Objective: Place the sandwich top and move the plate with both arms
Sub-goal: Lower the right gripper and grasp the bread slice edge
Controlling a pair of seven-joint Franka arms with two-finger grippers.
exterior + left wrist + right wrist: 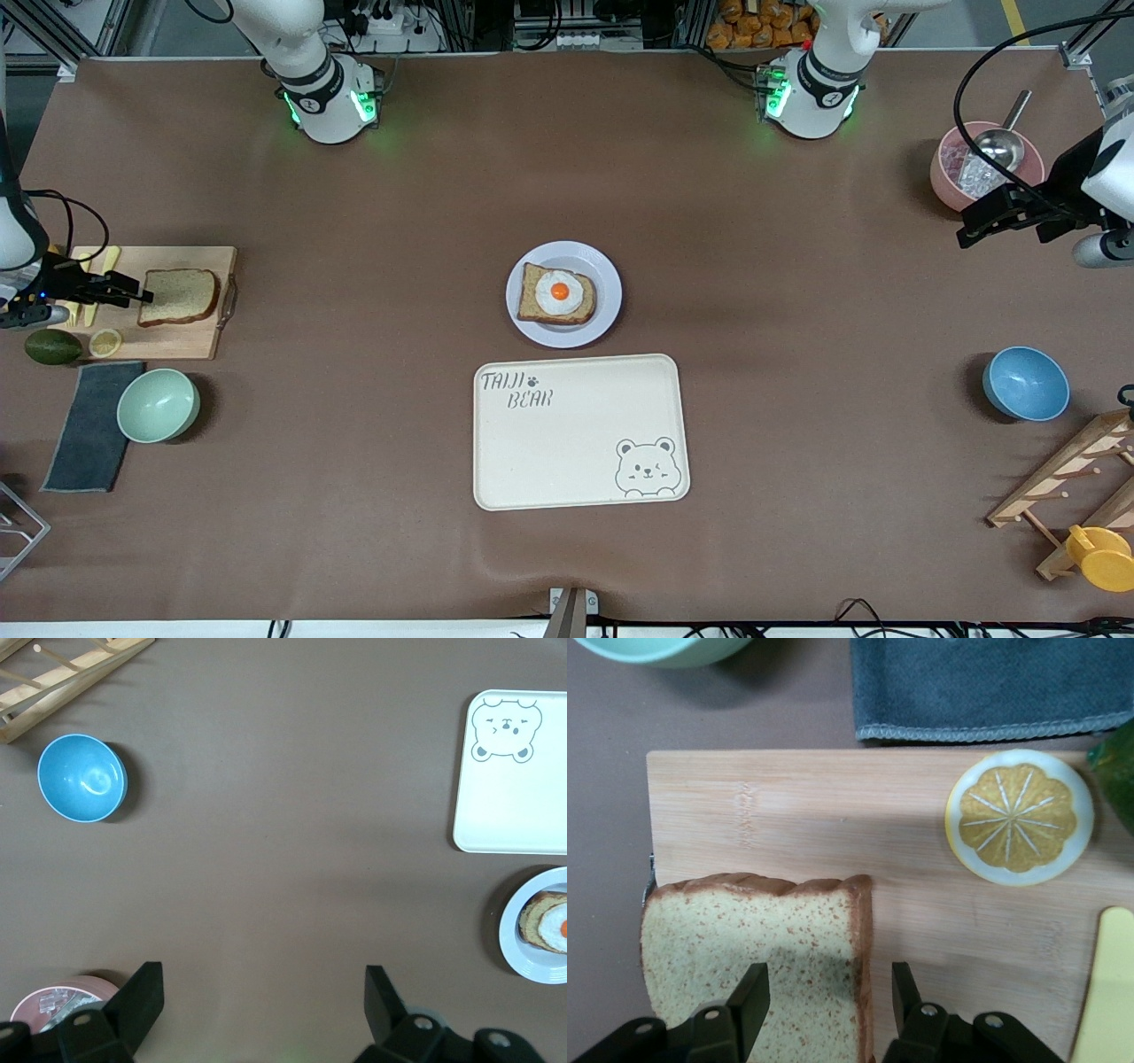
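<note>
Sandwich top [753,943] on cutting board [859,824], right gripper [826,1001] spread above it, left gripper [261,1005] spread

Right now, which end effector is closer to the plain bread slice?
Right. The right end effector hangs open over the plain bread slice; the left end effector hangs open beside the pink bowl.

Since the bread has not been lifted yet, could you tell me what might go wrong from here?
1. The right gripper is open over the sandwich top, one finger inside its crust edge; closing there could dent or tear the slice.
2. The lemon slice lies close by on the cutting board; a sideways move might knock it.
3. The fried egg sits domed on the plate, so the top may rest tilted and slide when moved.
</note>
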